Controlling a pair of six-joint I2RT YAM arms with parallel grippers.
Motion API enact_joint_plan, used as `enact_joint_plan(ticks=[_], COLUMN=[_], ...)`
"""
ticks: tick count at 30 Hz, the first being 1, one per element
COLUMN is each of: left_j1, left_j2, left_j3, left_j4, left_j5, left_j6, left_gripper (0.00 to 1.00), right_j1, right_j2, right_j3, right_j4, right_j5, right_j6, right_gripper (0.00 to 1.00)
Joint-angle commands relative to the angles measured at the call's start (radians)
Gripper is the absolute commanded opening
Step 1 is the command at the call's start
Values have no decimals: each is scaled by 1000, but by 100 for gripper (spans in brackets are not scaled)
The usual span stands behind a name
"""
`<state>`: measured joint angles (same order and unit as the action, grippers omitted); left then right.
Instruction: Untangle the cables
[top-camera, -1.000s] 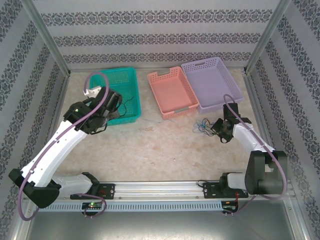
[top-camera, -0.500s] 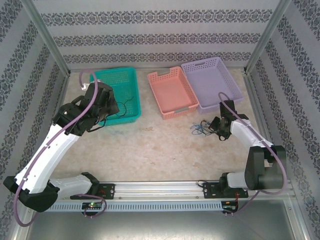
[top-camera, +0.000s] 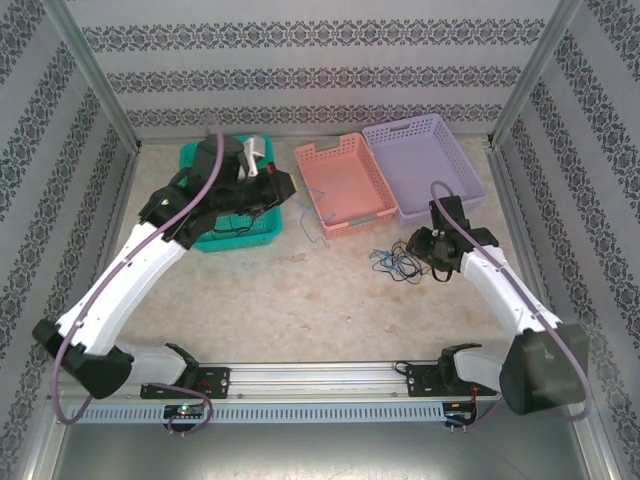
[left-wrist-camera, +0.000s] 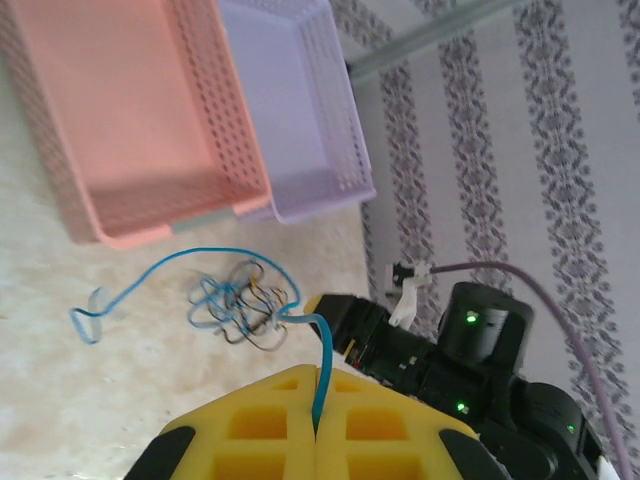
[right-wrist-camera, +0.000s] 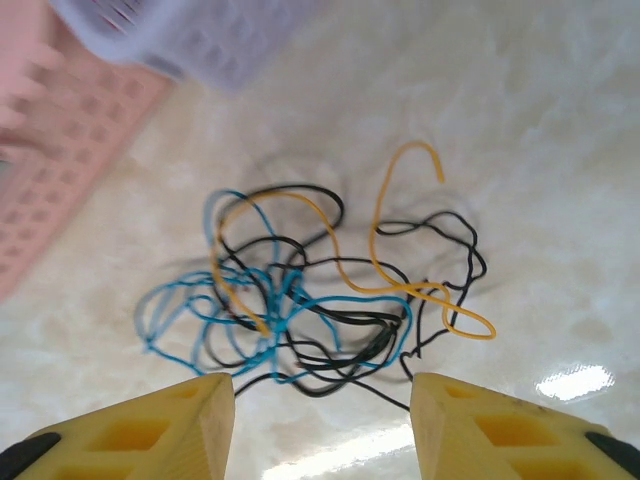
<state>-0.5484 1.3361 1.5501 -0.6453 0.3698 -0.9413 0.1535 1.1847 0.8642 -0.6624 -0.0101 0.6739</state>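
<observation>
The cables lie as a small tangle (top-camera: 396, 262) of black, blue and yellow strands (right-wrist-camera: 310, 290) on the table, in front of the pink basket. My left gripper (top-camera: 285, 187) hangs near that basket's left corner. Its yellow fingers (left-wrist-camera: 250, 425) are shut on one blue cable (left-wrist-camera: 322, 350), which hangs from the jaws, clear of the tangle. My right gripper (top-camera: 425, 245) sits just right of the tangle. It stands open (right-wrist-camera: 322, 420), its jaws apart with nothing between them and the tangle just ahead.
A teal basket (top-camera: 250, 238) stands at the back left under the left arm. A pink basket (top-camera: 345, 185) and a purple basket (top-camera: 425, 165) sit side by side at the back right. Patterned walls and metal posts enclose the table.
The left arm swung right from the teal basket toward the pink basket, carrying the blue cable. The right gripper opened and let go of the tangle, which has shifted slightly left.
</observation>
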Motion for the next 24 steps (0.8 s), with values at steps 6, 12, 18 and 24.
enact_joint_plan(ticks=[6,12,18,24], left_j1=[-14,-35,-47,-47], left_j2=[108,174,175,86], left_j3=[18,-7,-104,-360], left_j4=[138,96,-175,-212], left_j5=[247,369,320,214], left_j6=[-30,101,366,473], left_gripper=[0,0,0,0], right_j1=[10,87,257,374], right_j2=[-93,-106,-77,21], right_j3=[122,108,33,-108], right_j4=[-99,-91,-35,123], right_j5=[-58,-111,-51,-99], right_j6=[35,162,301,556], right_gripper=[52,50,50,46])
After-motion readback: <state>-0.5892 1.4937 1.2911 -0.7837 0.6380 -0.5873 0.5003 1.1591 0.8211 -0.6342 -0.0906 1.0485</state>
